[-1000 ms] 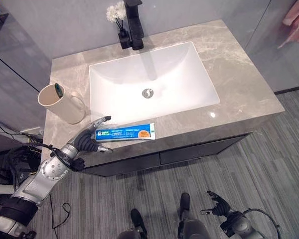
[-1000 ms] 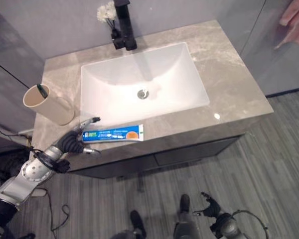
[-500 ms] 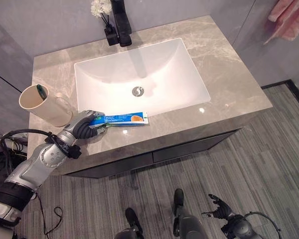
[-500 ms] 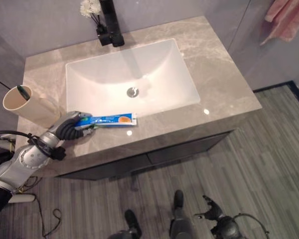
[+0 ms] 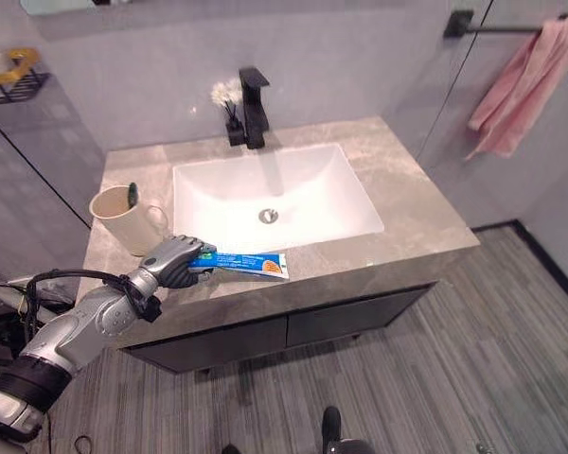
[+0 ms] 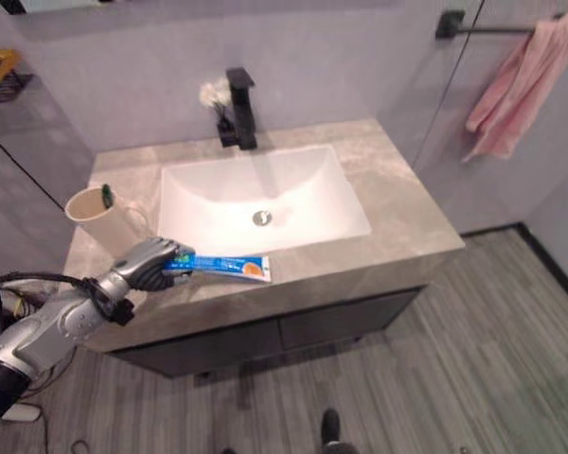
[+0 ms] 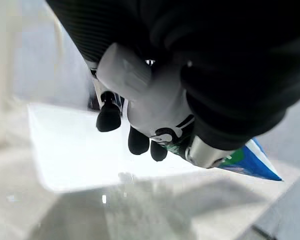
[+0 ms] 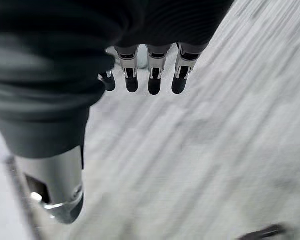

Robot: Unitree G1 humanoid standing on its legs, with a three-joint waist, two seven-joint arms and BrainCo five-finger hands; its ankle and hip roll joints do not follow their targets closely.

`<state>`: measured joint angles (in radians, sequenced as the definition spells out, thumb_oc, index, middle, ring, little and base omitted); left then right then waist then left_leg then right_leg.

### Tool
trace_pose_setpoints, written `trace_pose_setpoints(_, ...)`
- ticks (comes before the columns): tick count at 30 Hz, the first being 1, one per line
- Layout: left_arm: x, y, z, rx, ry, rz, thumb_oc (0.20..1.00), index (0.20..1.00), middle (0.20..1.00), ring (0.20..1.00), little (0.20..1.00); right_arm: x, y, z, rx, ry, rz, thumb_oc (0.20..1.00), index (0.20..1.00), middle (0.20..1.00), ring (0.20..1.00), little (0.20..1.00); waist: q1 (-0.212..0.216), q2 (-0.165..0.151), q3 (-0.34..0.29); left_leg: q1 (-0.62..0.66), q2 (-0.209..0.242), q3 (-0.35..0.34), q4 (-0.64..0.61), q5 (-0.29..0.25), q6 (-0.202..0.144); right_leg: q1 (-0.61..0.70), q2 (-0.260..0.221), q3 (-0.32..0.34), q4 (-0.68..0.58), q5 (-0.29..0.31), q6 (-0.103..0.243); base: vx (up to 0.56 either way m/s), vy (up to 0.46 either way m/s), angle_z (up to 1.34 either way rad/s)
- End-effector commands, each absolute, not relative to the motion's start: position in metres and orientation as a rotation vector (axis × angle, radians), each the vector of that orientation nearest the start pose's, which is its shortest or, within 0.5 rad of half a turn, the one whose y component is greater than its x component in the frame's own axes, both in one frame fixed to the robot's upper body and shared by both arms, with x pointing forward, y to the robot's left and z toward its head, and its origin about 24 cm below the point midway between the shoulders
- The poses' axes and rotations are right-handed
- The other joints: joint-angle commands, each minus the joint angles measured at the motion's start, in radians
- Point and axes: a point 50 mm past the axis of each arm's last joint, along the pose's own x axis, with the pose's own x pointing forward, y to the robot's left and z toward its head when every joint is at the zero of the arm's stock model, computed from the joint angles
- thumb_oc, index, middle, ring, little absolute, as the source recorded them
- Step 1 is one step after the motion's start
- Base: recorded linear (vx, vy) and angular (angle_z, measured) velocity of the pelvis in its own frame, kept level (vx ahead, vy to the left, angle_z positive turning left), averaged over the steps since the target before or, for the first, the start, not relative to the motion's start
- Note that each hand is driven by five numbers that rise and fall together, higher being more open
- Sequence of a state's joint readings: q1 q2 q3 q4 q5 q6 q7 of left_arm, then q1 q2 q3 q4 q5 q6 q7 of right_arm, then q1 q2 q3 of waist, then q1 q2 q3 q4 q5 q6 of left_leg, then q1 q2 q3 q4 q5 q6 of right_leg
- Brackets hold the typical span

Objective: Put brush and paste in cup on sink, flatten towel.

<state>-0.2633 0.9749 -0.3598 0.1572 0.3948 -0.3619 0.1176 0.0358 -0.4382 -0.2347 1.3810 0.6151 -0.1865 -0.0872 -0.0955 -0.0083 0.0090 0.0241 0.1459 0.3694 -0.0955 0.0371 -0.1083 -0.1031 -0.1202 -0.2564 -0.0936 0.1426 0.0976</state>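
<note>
- Clearly the toothpaste step is in hand: the toothpaste tube (image 5: 249,264) lies along the front strip of the worktop (image 5: 426,227), and the left hand (image 5: 173,262) has its fingers (image 7: 138,141) and thumb curled round one end of it, as the left wrist view shows.
- From the fingers the tube's long axis runs out sideways, away from the cup and roughly level with the worktop's front edge. Its flat orange-marked tail points away from the hand, and the capped end inside the grip shows in the left wrist view.
- Whether the tube rests on the stone or is just off it cannot be told.
- Beyond the back of the hand, close by, stands the cream cup (image 5: 119,220) with the green-handled toothbrush (image 5: 132,196) already upright in it, so the brush part looks done.
- Next, I judge, the tube must be lifted, tipped from lying to near upright and handed over to the open right hand, high above the worktop.
- The pink towel (image 5: 523,87) hangs bunched on its rail, well apart, not yet flattened.
- The right hand (image 8: 140,70) hangs over the floor, fingers straight and holding nothing.
</note>
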Motion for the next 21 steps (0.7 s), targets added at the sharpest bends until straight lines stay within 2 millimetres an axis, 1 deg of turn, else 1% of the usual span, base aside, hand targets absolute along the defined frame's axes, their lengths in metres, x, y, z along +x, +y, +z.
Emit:
trace_pose_setpoints(1,0.289,0.241,0.185,1.277,-0.637,-0.075,0.2,0.2,0.2,0.2,0.2,0.076,-0.371,-0.103,0.192,0.766,-1.066,1.0,1.0,1.0,1.0,1.0,0.006,-0.007,-0.017,0.019,0.083,-0.039,0.008,0.027,-0.059,0.033,-0.111,0.023,0.006,0.021,0.13,0.0,0.0,0.0)
trace_pose_setpoints(2,0.289,0.244,0.192,1.262,-0.664,-0.023,0.2,0.2,0.2,0.2,0.2,0.09,-0.375,-0.095,0.172,0.714,-1.055,1.0,1.0,1.0,1.0,1.0,0.004,-0.011,-0.02,0.021,0.082,-0.037,0.008,0.031,-0.057,0.032,-0.112,0.024,0.006,0.027,0.127,0.0,0.0,0.0)
trace_pose_setpoints(3,0.289,0.247,0.206,1.224,-0.72,0.059,0.2,0.2,0.2,0.2,0.2,0.123,-0.39,-0.067,0.009,0.583,-0.993,1.0,1.0,1.0,1.0,1.0,0.002,-0.014,-0.029,0.029,0.079,-0.036,0.008,0.028,-0.054,0.041,-0.115,0.024,0.006,0.028,0.128,0.0,0.0,0.0)
trace_pose_setpoints(4,0.29,0.247,0.209,1.234,-0.734,0.078,0.2,0.2,0.2,0.2,0.2,0.133,-0.393,-0.058,-0.063,0.555,-0.974,1.0,1.0,1.0,1.0,1.0,0.002,-0.015,-0.034,0.034,0.078,-0.037,0.008,0.021,-0.054,0.048,-0.115,0.023,0.006,0.024,0.13,0.0,0.0,0.0)
trace_pose_setpoints(5,0.289,0.249,0.219,1.209,-0.777,0.139,0.2,0.2,0.2,0.2,0.2,0.162,-0.395,-0.03,-0.235,0.444,-0.884,1.0,1.0,1.0,1.0,1.0,0.001,-0.017,-0.035,0.036,0.076,-0.036,0.008,0.021,-0.053,0.05,-0.117,0.024,0.006,0.024,0.129,0.0,0.0,0.0)
trace_pose_setpoints(6,0.289,0.249,0.219,1.208,-0.777,0.142,0.2,0.2,0.2,0.2,0.2,0.163,-0.394,-0.03,-0.241,0.445,-0.885,1.0,1.0,1.0,1.0,1.0,0.0,-0.017,-0.035,0.033,0.075,-0.036,0.008,0.026,-0.052,0.048,-0.117,0.024,0.006,0.029,0.128,0.0,0.0,0.0)
trace_pose_setpoints(7,0.287,0.25,0.221,1.169,-0.8,0.193,0.2,0.2,0.2,0.2,0.2,0.184,-0.389,-0.005,-0.311,0.304,-0.839,1.0,1.0,1.0,1.0,1.0,-0.006,-0.017,-0.037,0.039,0.074,-0.036,0.008,0.02,-0.051,0.053,-0.118,0.027,0.006,0.025,0.129,0.01,0.04,0.01)
trace_pose_setpoints(8,0.284,0.255,0.229,1.108,-0.842,0.293,0.2,0.2,0.2,0.2,0.2,0.208,-0.377,0.043,-0.471,0.086,-0.741,1.0,1.0,1.0,1.0,1.0,-0.015,-0.017,-0.046,0.045,0.071,-0.037,0.008,0.012,-0.047,0.06,-0.122,0.029,0.007,0.024,0.129,0.04,0.055,0.01)
trace_pose_setpoints(9,0.282,0.254,0.232,1.097,-0.864,0.325,0.2,0.2,0.2,0.2,0.2,0.215,-0.369,0.057,-0.502,0.009,-0.72,1.0,1.0,1.0,1.0,1.0,-0.017,-0.015,-0.05,0.05,0.068,-0.036,0.008,0.008,-0.044,0.066,-0.125,0.028,0.008,0.021,0.129,0.0,0.038,-0.01)
trace_pose_setpoints(10,0.282,0.254,0.232,1.097,-0.865,0.326,0.2,0.2,0.2,0.2,0.2,0.215,-0.369,0.057,-0.504,0.009,-0.721,1.0,1.0,1.0,1.0,1.0,-0.018,-0.016,-0.049,0.047,0.067,-0.036,0.008,0.014,-0.043,0.064,-0.125,0.028,0.006,0.026,0.127,0.0,0.0,0.0)
trace_pose_setpoints(11,0.28,0.253,0.238,1.095,-0.896,0.351,0.2,0.2,0.2,0.2,0.2,0.22,-0.364,0.068,-0.546,-0.041,-0.696,1.0,1.0,1.0,1.0,1.0,-0.019,-0.016,-0.052,0.052,0.066,-0.036,0.008,0.01,-0.039,0.07,-0.127,0.028,0.007,0.024,0.126,0.0,0.0,0.0)
trace_pose_setpoints(12,0.281,0.255,0.244,1.088,-0.917,0.385,0.2,0.2,0.2,0.2,0.2,0.23,-0.354,0.086,-0.601,-0.119,-0.639,1.0,1.0,1.0,1.0,1.0,-0.02,-0.016,-0.056,0.058,0.064,-0.035,0.008,0.007,-0.037,0.075,-0.128,0.028,0.007,0.022,0.126,0.04,0.043,0.01)
trace_pose_setpoints(13,0.279,0.249,0.258,1.069,-0.99,0.42,0.2,0.2,0.2,0.2,0.2,0.242,-0.338,0.113,-0.703,-0.239,-0.563,1.0,1.0,1.0,1.0,1.0,-0.02,-0.015,-0.063,0.067,0.062,-0.036,0.008,-0.003,-0.035,0.085,-0.13,0.028,0.01,0.013,0.128,0.04,0.053,0.02)
trace_pose_setpoints(14,0.278,0.242,0.273,1.057,-1.056,0.436,0.2,0.2,0.2,0.2,0.2,0.256,-0.318,0.137,-0.75,-0.35,-0.469,1.0,1.0,1.0,1.0,1.0,-0.019,-0.016,-0.072,0.074,0.058,-0.037,0.008,-0.006,-0.031,0.092,-0.133,0.027,0.012,0.01,0.129,0.03,0.056,0.01)
trace_pose_setpoints(15,0.278,0.236,0.283,1.041,-1.105,0.445,0.2,0.2,0.2,0.2,0.2,0.268,-0.297,0.157,-0.75,-0.455,-0.38,1.0,1.0,1.0,1.0,1.0,-0.014,-0.017,-0.077,0.077,0.056,-0.036,0.008,-0.005,-0.031,0.096,-0.135,0.027,0.012,0.01,0.129,-0.02,0.033,0.01)
trace_pose_setpoints(16,0.279,0.233,0.289,1.041,-1.128,0.439,0.2,0.2,0.2,0.2,0.2,0.273,-0.288,0.165,-0.75,-0.492,-0.341,1.0,1.0,1.0,1.0,1.0,-0.014,-0.018,-0.077,0.075,0.054,-0.035,0.008,0.001,-0.029,0.094,-0.137,0.027,0.011,0.016,0.127,0.0,0.0,0.0)
trace_pose_setpoints(17,0.279,0.233,0.289,1.042,-1.129,0.441,0.2,0.2,0.2,0.2,0.2,0.274,-0.288,0.166,-0.748,-0.494,-0.341,1.0,1.0,1.0,1.0,1.0,-0.015,-0.019,-0.076,0.074,0.054,-0.035,0.008,0.001,-0.029,0.093,-0.137,0.027,0.011,0.016,0.127,0.0,0.0,0.0)
trace_pose_setpoints(18,0.28,0.226,0.299,1.046,-1.165,0.422,0.2,0.2,0.2,0.2,0.2,0.282,-0.264,0.182,-0.733,-0.572,-0.213,1.0,1.0,1.0,1.0,1.0,-0.01,-0.02,-0.082,0.085,0.053,-0.034,0.008,-0.006,-0.029,0.103,-0.139,0.027,0.014,0.01,0.131,0.0,0.0,0.0)
trace_pose_setpoints(19,0.281,0.219,0.305,1.033,-1.194,0.41,0.2,0.2,0.2,0.2,0.2,0.29,-0.247,0.191,-0.664,-0.62,-0.137,1.0,1.0,1.0,1.0,1.0,-0.005,-0.02,-0.083,0.089,0.052,-0.035,0.008,-0.007,-0.028,0.108,-0.14,0.027,0.014,0.01,0.13,0.0,0.0,0.0)
trace_pose_setpoints(20,0.283,0.215,0.309,1.026,-1.211,0.398,0.2,0.2,0.2,0.2,0.2,0.296,-0.236,0.194,-0.58,-0.638,-0.086,1.0,1.0,1.0,1.0,1.0,-0.001,-0.02,-0.083,0.092,0.05,-0.035,0.008,-0.007,-0.027,0.112,-0.142,0.025,0.015,0.01,0.13,0.0,0.0,0.0)
trace_pose_setpoints(21,0.285,0.208,0.317,1.014,-1.236,0.383,0.2,0.2,0.2,0.2,0.2,0.308,-0.208,0.196,-0.408,-0.648,0.039,1.0,1.0,1.0,1.0,1.0,0.006,-0.024,-0.082,0.093,0.047,-0.034,0.008,0.0,-0.026,0.116,-0.148,0.021,0.014,0.015,0.128,-0.04,0.022,0.03)
